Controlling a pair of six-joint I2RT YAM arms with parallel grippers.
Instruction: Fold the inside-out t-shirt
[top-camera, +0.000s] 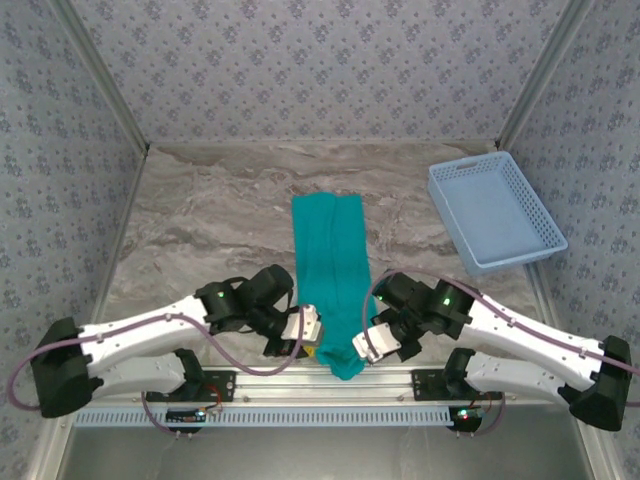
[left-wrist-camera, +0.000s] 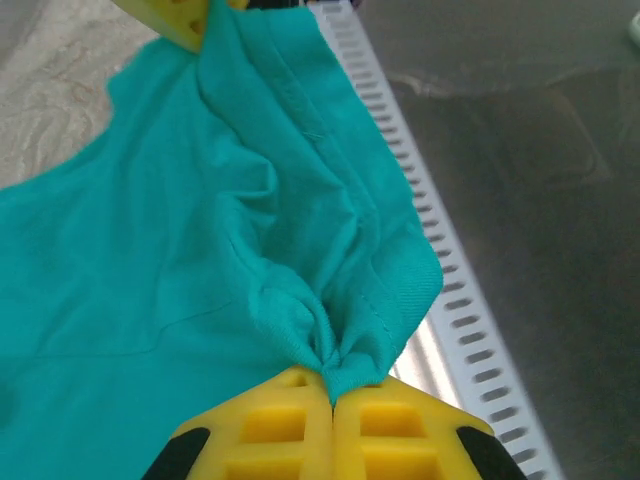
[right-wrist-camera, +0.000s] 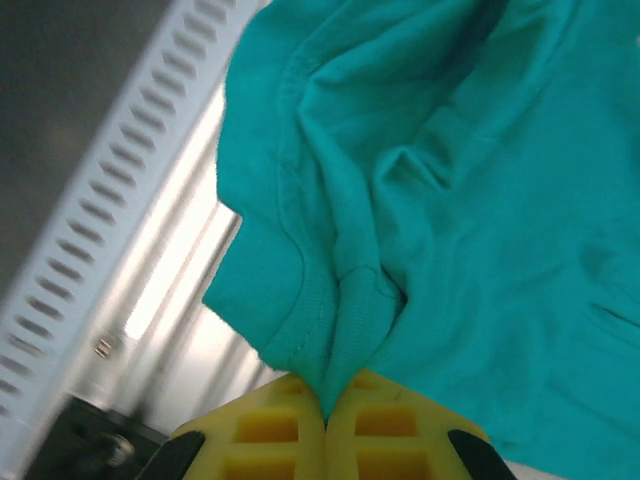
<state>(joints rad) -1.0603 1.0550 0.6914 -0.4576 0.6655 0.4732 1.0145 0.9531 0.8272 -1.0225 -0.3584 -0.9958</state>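
Note:
The teal-green t-shirt (top-camera: 330, 255) lies as a long narrow strip down the middle of the table, its near end hanging over the front rail. My left gripper (top-camera: 312, 332) is shut on the left corner of that near end; its yellow fingers (left-wrist-camera: 290, 425) pinch a bunch of the t-shirt (left-wrist-camera: 200, 230) hem. My right gripper (top-camera: 362, 346) is shut on the right corner, where its fingers (right-wrist-camera: 385, 430) clamp a fold of the t-shirt (right-wrist-camera: 450, 170) edge. The other gripper's yellow tip (left-wrist-camera: 180, 20) shows beyond the cloth in the left wrist view.
A light blue mesh basket (top-camera: 495, 212) stands at the back right of the marble table (top-camera: 210, 215). The slotted metal rail (top-camera: 300, 385) runs along the front edge under the cloth. Patterned walls enclose the table on three sides.

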